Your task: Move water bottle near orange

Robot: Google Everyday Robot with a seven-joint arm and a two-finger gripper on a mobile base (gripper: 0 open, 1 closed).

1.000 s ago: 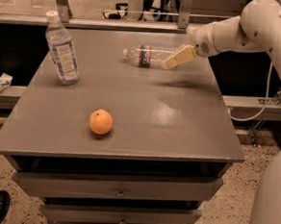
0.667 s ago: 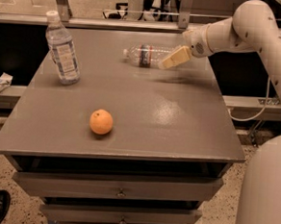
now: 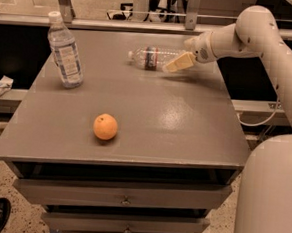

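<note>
**While the gripper edges in, the water bottle has yet to move**

Although the arm (image 3: 271, 42) has swung a little over the last second, with its elbow shifting left and the robot's body (image 3: 273, 197) now filling more of the lower right of the frame, the working end has barely travelled. The gripper (image 3: 172, 65) sits in the upper middle of the frame, at the right-hand, bottom end of the water bottle (image 3: 151, 57), a touch further left than before. It appears to touch the bottle. It is still spread wide and starting to close, not yet pinching the bottle.

The water bottle lies on its side near the far edge of the table (image 3: 185, 121), cap pointing left, in the same spot as a second ago. The orange (image 3: 105, 126) also stays put, in the lower left part of the tabletop, well apart from the bottle. The second bottle (image 3: 65, 52), with the pale label, stands upright at the upper left, untouched.

So the change is one of approach only, and the task itself seems hardly begun. My reading is that the grasp is being set up. Carrying the bottle toward the near left of the table, next to the orange, is all still to do.
</note>
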